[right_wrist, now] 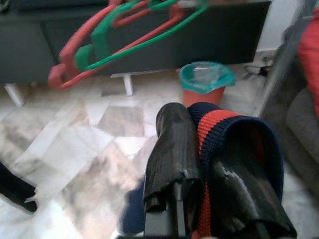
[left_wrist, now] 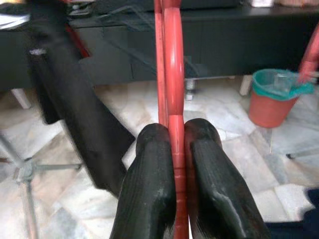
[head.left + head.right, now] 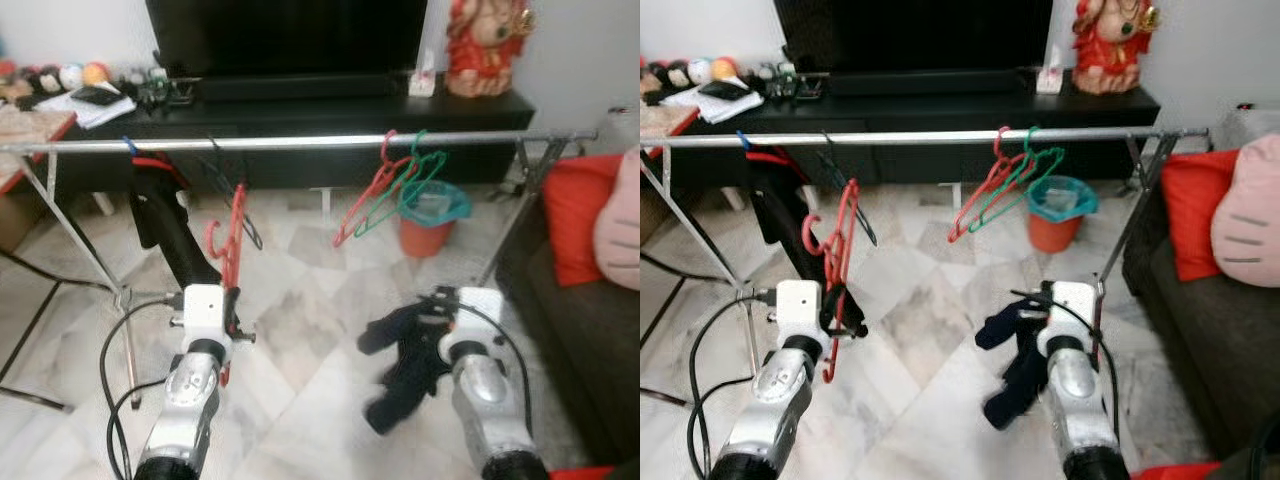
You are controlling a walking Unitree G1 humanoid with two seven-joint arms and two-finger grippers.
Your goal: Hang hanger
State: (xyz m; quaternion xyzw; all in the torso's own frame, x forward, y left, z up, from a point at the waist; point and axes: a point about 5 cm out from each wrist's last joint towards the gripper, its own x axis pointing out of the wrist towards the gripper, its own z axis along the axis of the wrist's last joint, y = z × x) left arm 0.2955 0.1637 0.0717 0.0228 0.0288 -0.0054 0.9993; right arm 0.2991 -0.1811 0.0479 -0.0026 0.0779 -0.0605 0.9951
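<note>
My left gripper (image 2: 172, 144) is shut on a red hanger (image 3: 232, 240), held upright below the silver rail (image 3: 300, 143) with its hook (image 3: 212, 238) under the bar. In the left wrist view the hanger's red shaft (image 2: 172, 74) rises between the two black fingers. My right gripper (image 1: 197, 149) is shut on a navy garment with a red stripe (image 1: 219, 124), which dangles over the floor (image 3: 400, 360). A red hanger (image 3: 370, 195) and a green hanger (image 3: 405, 185) hang together on the rail further right. A thin dark hanger (image 3: 225, 175) hangs near the left.
The rail's legs (image 3: 90, 250) spread on the marble floor at the left and right (image 3: 510, 230). A black garment (image 3: 165, 225) hangs at the rail's left end. An orange bin with a teal liner (image 3: 432, 215) stands behind. A dark sofa with a red cushion (image 3: 575, 215) is to the right, a black TV bench (image 3: 330, 110) behind.
</note>
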